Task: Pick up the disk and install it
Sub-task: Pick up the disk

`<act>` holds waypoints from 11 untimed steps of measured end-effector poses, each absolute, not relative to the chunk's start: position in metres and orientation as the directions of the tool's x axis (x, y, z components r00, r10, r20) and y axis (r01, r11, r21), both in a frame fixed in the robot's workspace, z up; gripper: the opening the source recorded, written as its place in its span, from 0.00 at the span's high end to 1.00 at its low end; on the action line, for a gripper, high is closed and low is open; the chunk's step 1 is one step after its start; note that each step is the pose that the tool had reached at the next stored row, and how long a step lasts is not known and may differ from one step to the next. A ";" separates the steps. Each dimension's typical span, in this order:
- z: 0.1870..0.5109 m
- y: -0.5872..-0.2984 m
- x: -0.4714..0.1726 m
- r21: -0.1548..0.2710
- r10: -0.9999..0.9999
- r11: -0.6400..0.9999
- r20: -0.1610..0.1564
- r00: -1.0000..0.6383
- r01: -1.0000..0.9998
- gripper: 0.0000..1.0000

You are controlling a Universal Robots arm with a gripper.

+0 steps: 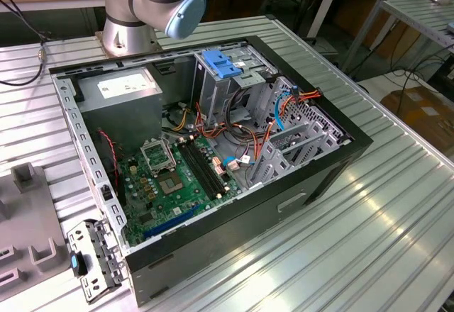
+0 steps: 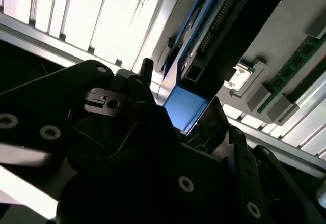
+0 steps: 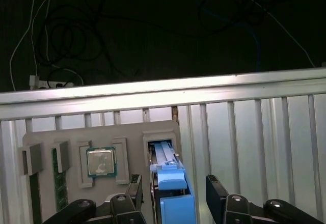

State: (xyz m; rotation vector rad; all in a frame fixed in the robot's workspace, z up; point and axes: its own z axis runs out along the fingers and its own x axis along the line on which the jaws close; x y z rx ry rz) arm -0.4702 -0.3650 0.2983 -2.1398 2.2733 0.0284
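Between the gripper's (image 3: pixel 175 179) spread fingers (image 3: pixel 135 191) the disk (image 3: pixel 170 196) is sitting. A strip of tray (image 3: pixel 130 132) is showing to the left of its blue frame and the slatted table to the right, so the jaws are straddling it, released and touching neither edge as far as the first wrist view tells. The disk is resting in the tray's long pocket. In the second wrist view its blue end (image 2: pixel 186 107) is showing just past the dark gripper body.

The grey tray is also holding a square chip (image 3: pixel 101 162) in the next pocket, and beyond that a green memory stick (image 3: pixel 58 180) in a narrow slot.

In the exterior view the tray (image 1: pixel 28 220) is lying on the slatted table (image 1: pixel 369 220) at about eight o'clock from the open case (image 1: pixel 284 202), well apart from it. The arm base (image 1: pixel 128 21) is standing at eleven o'clock. Inside the case:
- a power supply (image 1: pixel 124 88) is sitting at ten o'clock
- a green board (image 1: pixel 170 177) is lying at seven
- a light-blue bracket (image 1: pixel 223 64) is topping the drive cage at twelve
- orange and blue cables (image 1: pixel 284 103) are trailing at two
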 end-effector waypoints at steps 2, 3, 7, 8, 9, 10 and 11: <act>0.297 -0.365 -0.470 0.000 -0.999 0.044 -0.027 -0.044 -0.999 0.38; 0.296 -0.365 -0.470 0.000 -0.999 0.043 -0.027 -0.043 -0.999 0.38; 0.293 -0.365 -0.470 0.000 -0.999 0.043 -0.027 -0.043 -0.999 0.38; 0.293 -0.365 -0.470 0.000 -0.999 0.043 -0.027 -0.043 -0.999 0.38; 0.293 -0.365 -0.470 0.000 -0.999 0.043 -0.027 -0.043 -0.999 0.38; 0.293 -0.365 -0.470 0.000 -0.999 0.043 -0.027 -0.043 -0.999 0.38; 0.293 -0.365 -0.470 0.000 -0.999 0.043 -0.027 -0.043 -0.999 0.38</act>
